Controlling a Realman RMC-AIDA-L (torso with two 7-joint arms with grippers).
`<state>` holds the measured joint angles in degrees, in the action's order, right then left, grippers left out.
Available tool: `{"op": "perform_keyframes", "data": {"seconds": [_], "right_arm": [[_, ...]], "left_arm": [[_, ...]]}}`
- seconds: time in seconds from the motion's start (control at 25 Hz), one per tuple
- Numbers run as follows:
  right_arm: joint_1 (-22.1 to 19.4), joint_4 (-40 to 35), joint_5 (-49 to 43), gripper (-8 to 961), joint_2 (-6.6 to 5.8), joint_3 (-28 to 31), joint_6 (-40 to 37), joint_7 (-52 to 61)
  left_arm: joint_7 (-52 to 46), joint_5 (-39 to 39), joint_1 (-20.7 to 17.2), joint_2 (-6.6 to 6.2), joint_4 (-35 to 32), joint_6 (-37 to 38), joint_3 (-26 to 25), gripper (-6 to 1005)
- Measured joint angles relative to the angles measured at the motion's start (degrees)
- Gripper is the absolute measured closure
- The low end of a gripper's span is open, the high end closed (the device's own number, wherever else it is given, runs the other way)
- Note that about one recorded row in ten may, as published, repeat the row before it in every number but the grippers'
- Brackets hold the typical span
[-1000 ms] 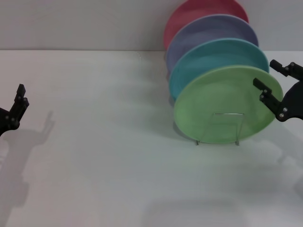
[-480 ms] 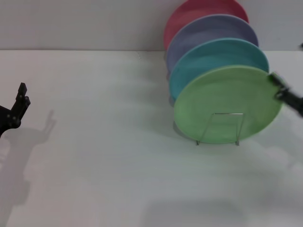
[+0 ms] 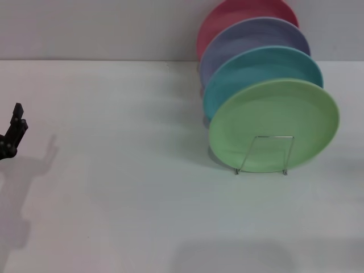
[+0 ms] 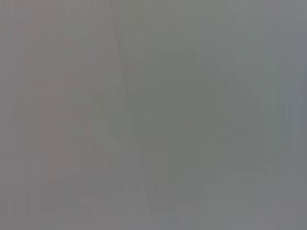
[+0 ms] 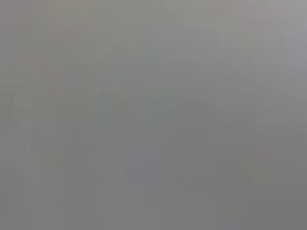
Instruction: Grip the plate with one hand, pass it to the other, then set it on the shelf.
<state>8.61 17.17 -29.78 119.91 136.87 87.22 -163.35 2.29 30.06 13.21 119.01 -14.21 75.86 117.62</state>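
Nearest, at the left edge of the head view: left gripper [image 3: 12, 132], low over the white table [image 3: 125, 187], well apart from everything; spread of its fingers impossible to tell. Farther right: light-green plate [image 3: 273, 125] standing upright at the front of the wire shelf [image 3: 265, 154], ahead of turquoise plate [image 3: 256, 71], lavender plate [image 3: 250, 37] and red plate [image 3: 239, 11]. Judged as placing done; next, only parking. Right gripper, beside the plate's rim a second ago, gone from sight now.
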Motion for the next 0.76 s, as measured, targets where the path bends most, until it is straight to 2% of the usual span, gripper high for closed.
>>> {"op": "perform_keyframes", "data": {"seconds": [0.08,0.28,0.48,0.76], "right_arm": [[0.2,-2.23,1.99,152,-0.01,0.02,-5.48,-1.15],[0.68,-3.97,3.35,152,-0.03,0.42,-10.39,-1.1],[1.05,-6.08,8.42,152,-0.03,0.18,-13.84,0.57],[0.51,-6.92,9.53,152,-0.03,0.33,-16.25,2.25]], "left_arm": [[0.01,0.09,-0.01,-0.02,0.0,-0.12,-0.09,200],[0.16,0.18,0.05,-0.09,0.08,-0.24,-1.01,200],[0.39,0.18,-0.63,-0.22,0.08,-0.02,-2.65,200],[4.35,0.18,-1.54,-0.26,0.36,0.2,-4.86,200]]}}
